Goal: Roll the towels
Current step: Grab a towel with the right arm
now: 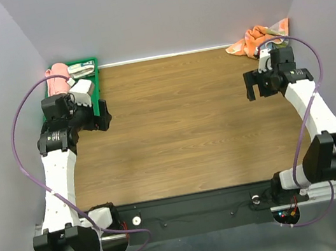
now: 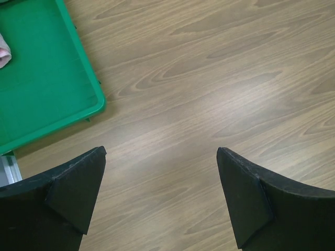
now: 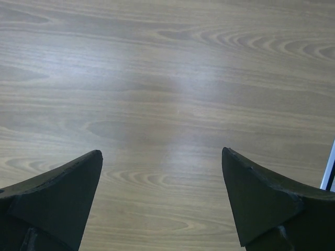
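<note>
The left gripper [image 1: 105,115] and the right gripper [image 1: 250,86] both hang over the wooden table [image 1: 183,136], jaws spread wide and holding nothing. A crumpled orange towel [image 1: 255,38] lies in the far right corner, just behind the right gripper, which is nearer. A yellow-green towel [image 1: 81,69] sits in a green tray [image 1: 97,93] at the far left.

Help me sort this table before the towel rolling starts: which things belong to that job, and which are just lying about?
For the job:
- orange towel, crumpled at the far right corner
- yellow-green towel, lying in the green tray

Also for the job, not just lying about:
- pink towel roll, in the same tray
- the tray itself
</note>
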